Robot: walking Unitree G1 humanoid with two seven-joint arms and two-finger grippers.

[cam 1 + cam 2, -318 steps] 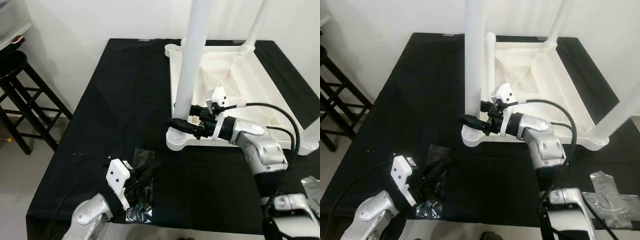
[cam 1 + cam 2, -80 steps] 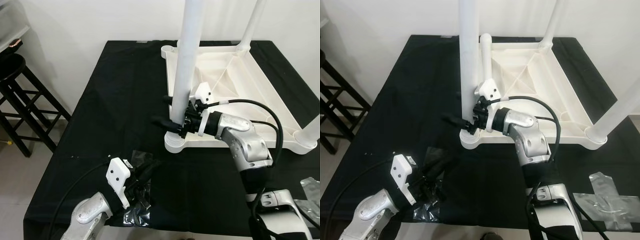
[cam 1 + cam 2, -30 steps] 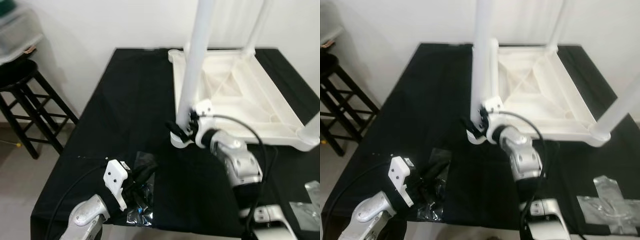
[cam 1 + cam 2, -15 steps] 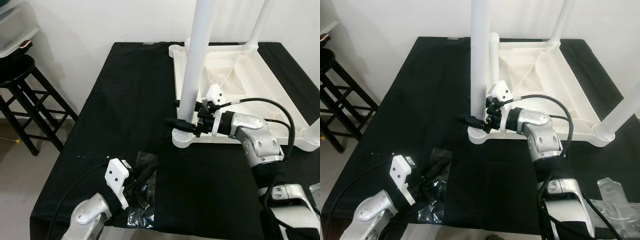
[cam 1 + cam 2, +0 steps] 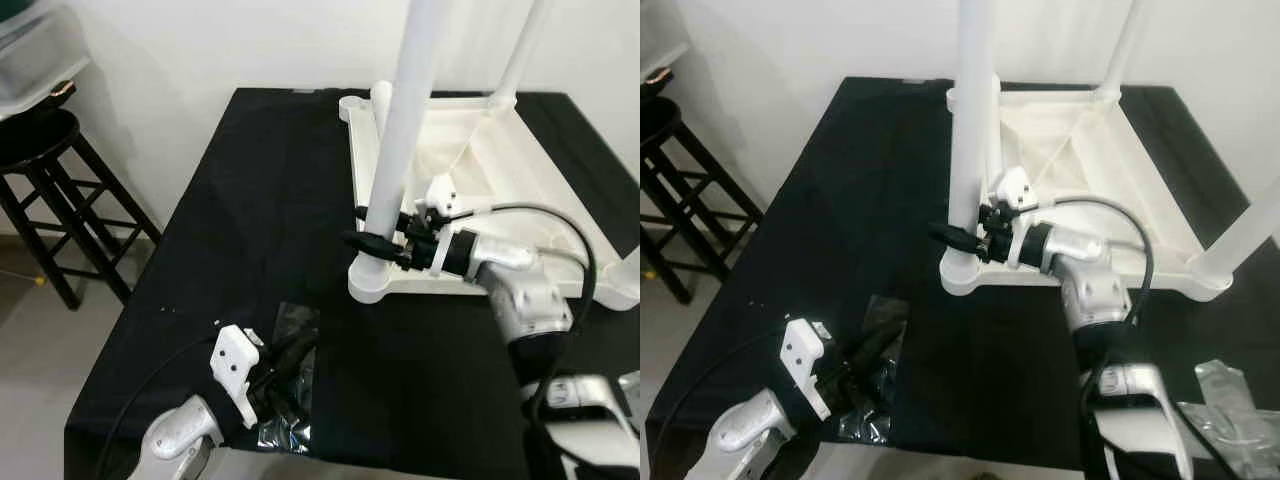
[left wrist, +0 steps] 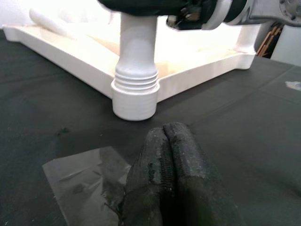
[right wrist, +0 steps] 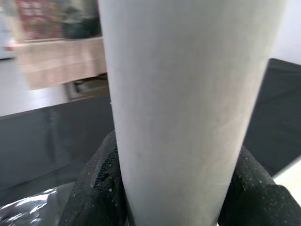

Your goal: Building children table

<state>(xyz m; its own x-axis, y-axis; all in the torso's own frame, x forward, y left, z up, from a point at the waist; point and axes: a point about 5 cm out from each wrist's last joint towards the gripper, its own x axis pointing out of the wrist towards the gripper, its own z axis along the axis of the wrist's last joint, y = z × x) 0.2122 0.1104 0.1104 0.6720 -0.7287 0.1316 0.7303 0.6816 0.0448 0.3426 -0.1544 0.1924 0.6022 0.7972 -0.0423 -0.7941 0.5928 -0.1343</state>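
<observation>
A white children's table top [image 5: 520,180] lies upside down on the black cloth. Upright white legs stand in its corners. My right gripper [image 5: 372,232] is shut on the near-left table leg [image 5: 408,110] just above its threaded corner socket [image 5: 374,281]; the leg [image 7: 188,108] sits between both black fingers [image 7: 96,188]. My left gripper [image 5: 285,362] is shut with nothing in it, low at the cloth's front edge, over a clear plastic bag [image 5: 290,385]. Its closed fingertips [image 6: 169,141] point toward the socket [image 6: 135,92].
A black stool [image 5: 50,200] stands on the floor to the left. Another leg [image 5: 520,50] rises at the far corner, and one [image 5: 1250,240] at the right. Crumpled plastic wrap [image 5: 1240,410] lies at the right front. A white wall is behind the table.
The camera has shifted slightly. My right gripper stays clamped on the leg, turned a little around it. The left gripper has not moved.
</observation>
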